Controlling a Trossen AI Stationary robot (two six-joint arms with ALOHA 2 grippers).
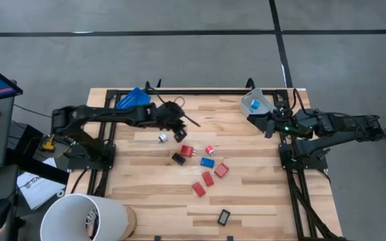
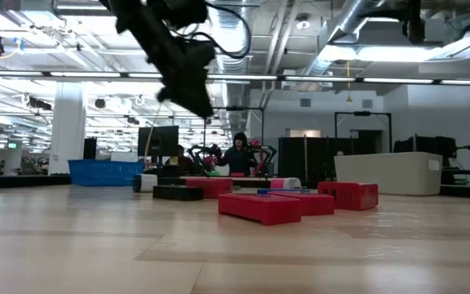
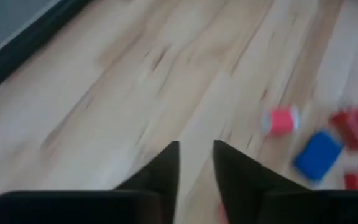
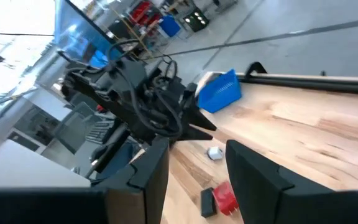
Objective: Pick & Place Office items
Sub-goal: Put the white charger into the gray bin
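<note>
While the left tool [image 1: 181,132] hangs over the desk [image 1: 260,201], jaws narrow, nothing seen held, it should widen before descending. Centre on the red block [image 1: 187,150]; right tool [image 1: 268,125] waits, part-open, empty.

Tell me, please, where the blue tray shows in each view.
High view: blue tray, table's back left corner.
Low view: tray far left, at the back.
Left wrist view: not in it.
Right wrist view: tray beyond the small white piece.
Shared landmark: the small white piece.
</note>
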